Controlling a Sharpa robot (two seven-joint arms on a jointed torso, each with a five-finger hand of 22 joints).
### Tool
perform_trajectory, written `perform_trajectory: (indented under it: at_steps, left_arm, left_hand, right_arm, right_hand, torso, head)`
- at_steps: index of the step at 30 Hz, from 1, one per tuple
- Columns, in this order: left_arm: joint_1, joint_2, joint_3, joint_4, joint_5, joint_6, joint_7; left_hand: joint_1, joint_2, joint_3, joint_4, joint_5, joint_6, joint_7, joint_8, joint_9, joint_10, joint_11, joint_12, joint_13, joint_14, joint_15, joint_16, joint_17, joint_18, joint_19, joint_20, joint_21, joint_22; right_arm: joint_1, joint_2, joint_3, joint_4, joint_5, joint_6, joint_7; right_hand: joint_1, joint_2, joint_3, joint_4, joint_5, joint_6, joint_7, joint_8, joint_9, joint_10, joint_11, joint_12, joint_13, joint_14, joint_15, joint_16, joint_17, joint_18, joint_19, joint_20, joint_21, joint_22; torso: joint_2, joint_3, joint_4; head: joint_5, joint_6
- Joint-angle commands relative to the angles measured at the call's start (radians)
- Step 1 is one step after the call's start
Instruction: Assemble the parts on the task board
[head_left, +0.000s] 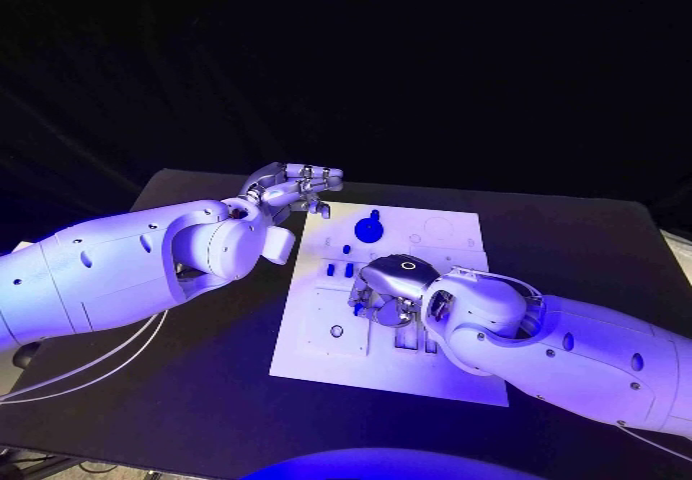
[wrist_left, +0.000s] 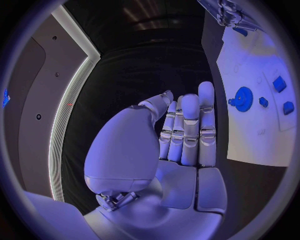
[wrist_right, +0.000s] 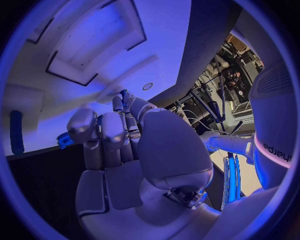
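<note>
The white task board (head_left: 361, 365) lies in the middle of the black table. A blue gear (head_left: 369, 229) sits near its far end, with small blue parts (head_left: 342, 268) just nearer. My left hand (head_left: 296, 188) hovers off the board's far left corner; in its wrist view the left hand (wrist_left: 181, 135) has its fingers straight and side by side, holding nothing, with the gear (wrist_left: 242, 95) beside it. My right hand (head_left: 382, 295) is down over the board's middle. In the right wrist view its fingers (wrist_right: 103, 132) curl close to the board (wrist_right: 162, 30), a small blue part (wrist_right: 64, 140) by their tips; whether they grip it is unclear.
A small ring (head_left: 336, 331) lies on the board's left side. A long blue peg (wrist_right: 17, 132) rests near the board's edge. Shallow recesses (wrist_right: 94, 50) mark the board under my right hand. Black table surface (head_left: 216, 380) surrounds the board.
</note>
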Motion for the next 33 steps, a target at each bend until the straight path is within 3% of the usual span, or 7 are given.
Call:
perform_trajectory:
  at_steps: [1,9,14,17,25,29,33]
  left_arm:
    - [0.0,0.002,0.001,0.0,0.001,0.013,0.004]
    - [0.0,0.002,0.001,0.0,0.001,0.014,0.003]
    - [0.0,0.002,0.001,0.0,0.001,0.009,0.004]
    - [0.0,0.002,0.001,0.0,0.002,0.006,0.006]
    - [0.0,0.003,0.001,-0.003,0.003,0.0,0.01]
    - [0.0,0.002,0.001,-0.003,0.004,0.001,0.01]
    - [0.0,0.0,0.001,-0.002,0.004,0.004,0.01]
  left_hand:
    - [-0.001,0.008,-0.001,-0.004,-0.005,-0.005,-0.002,0.007,-0.001,-0.008,0.001,0.006,0.001,-0.006,-0.001,-0.005,-0.001,0.02,0.0,-0.001,-0.005,-0.001]
    - [-0.001,0.008,-0.001,-0.004,-0.005,-0.005,-0.002,0.007,-0.001,-0.008,0.001,0.006,0.001,-0.006,-0.001,-0.005,-0.001,0.02,0.0,-0.001,-0.005,-0.001]
    - [-0.001,0.008,-0.001,-0.004,-0.005,-0.005,-0.002,0.007,-0.001,-0.008,0.001,0.006,0.001,-0.006,-0.001,-0.005,-0.001,0.02,0.0,-0.001,-0.005,-0.001]
    - [-0.007,0.009,-0.004,-0.001,-0.005,-0.007,0.0,0.007,-0.001,-0.01,0.002,0.007,0.001,-0.006,0.0,-0.006,-0.002,0.019,0.001,-0.001,-0.008,-0.004]
    - [-0.016,0.011,-0.01,0.004,-0.005,-0.01,0.0,0.007,-0.001,-0.014,0.003,0.008,0.001,-0.001,0.001,0.001,0.008,0.019,0.003,0.0,-0.012,-0.007]
    - [-0.017,0.011,-0.01,0.004,-0.005,-0.011,0.001,0.007,-0.001,-0.014,0.003,0.009,0.001,0.0,0.001,0.002,0.009,0.019,0.003,0.001,-0.012,-0.007]
    - [-0.017,0.011,-0.01,0.004,-0.005,-0.011,0.0,0.007,-0.001,-0.014,0.003,0.009,0.001,-0.001,0.001,0.0,0.006,0.019,0.004,0.001,-0.012,-0.007]
  right_arm:
    - [-0.006,0.002,-0.004,-0.006,-0.038,0.058,-0.031]
    - [-0.006,0.005,-0.005,-0.009,-0.041,0.07,-0.044]
    - [-0.006,0.001,-0.006,-0.009,-0.037,0.034,-0.058]
    - [-0.006,-0.003,-0.006,-0.008,-0.039,-0.003,-0.069]
    - [-0.018,-0.057,-0.001,0.032,0.027,-0.178,-0.029]
    - [-0.017,-0.107,0.01,0.068,0.094,-0.205,0.01]
    - [0.009,-0.182,0.018,0.112,0.162,-0.186,0.02]
  right_hand:
    - [-0.01,-0.003,0.007,-0.001,0.002,0.0,0.005,0.003,0.001,-0.001,0.004,-0.004,-0.001,0.021,0.004,0.005,0.0,-0.004,0.004,0.006,0.006,0.0]
    - [-0.034,-0.021,0.008,0.002,0.003,-0.006,0.007,0.001,0.0,-0.013,0.007,-0.006,-0.002,0.018,0.007,0.001,-0.007,-0.002,-0.002,0.008,0.0,-0.009]
    - [-0.085,-0.075,-0.029,0.015,0.013,-0.077,0.029,-0.004,-0.01,-0.11,0.032,-0.006,-0.002,0.012,0.028,-0.009,-0.021,0.002,-0.021,0.022,-0.019,-0.036]
    - [-0.096,-0.088,-0.054,0.018,0.019,-0.094,0.03,-0.004,-0.009,-0.138,0.034,-0.001,-0.001,0.011,0.029,-0.009,-0.022,0.003,-0.024,0.026,-0.022,-0.04]
    - [-0.078,-0.093,-0.09,0.01,0.061,-0.11,0.034,0.001,-0.006,-0.162,0.035,0.027,0.004,0.007,0.031,-0.012,-0.03,0.006,-0.029,0.028,-0.03,-0.051]
    - [-0.071,-0.089,-0.095,0.006,0.074,-0.102,0.035,0.004,-0.004,-0.151,0.035,0.043,0.005,0.008,0.03,-0.009,-0.03,0.004,-0.022,0.028,-0.024,-0.043]
    - [-0.066,-0.084,-0.097,0.004,0.09,-0.099,0.031,0.003,-0.004,-0.136,0.031,0.058,0.005,0.009,0.028,-0.007,-0.029,0.004,-0.018,0.026,-0.021,-0.039]
  torso:
    - [0.0,0.0001,0.0005]
    - [0.0,0.0002,-0.0017]
    - [0.0,0.0003,-0.0009]
    - [0.001,0.0005,0.0]
    - [0.001,0.0002,0.0005]
    - [0.0,0.0003,-0.005]
    - [-0.001,-0.0005,-0.0047]
  head:
    - [0.0,0.0]
    - [-0.001,-0.001]
    - [-0.003,-0.001]
    - [-0.005,0.0]
    - [-0.012,0.007]
    - [-0.011,0.007]
    - [-0.019,0.012]
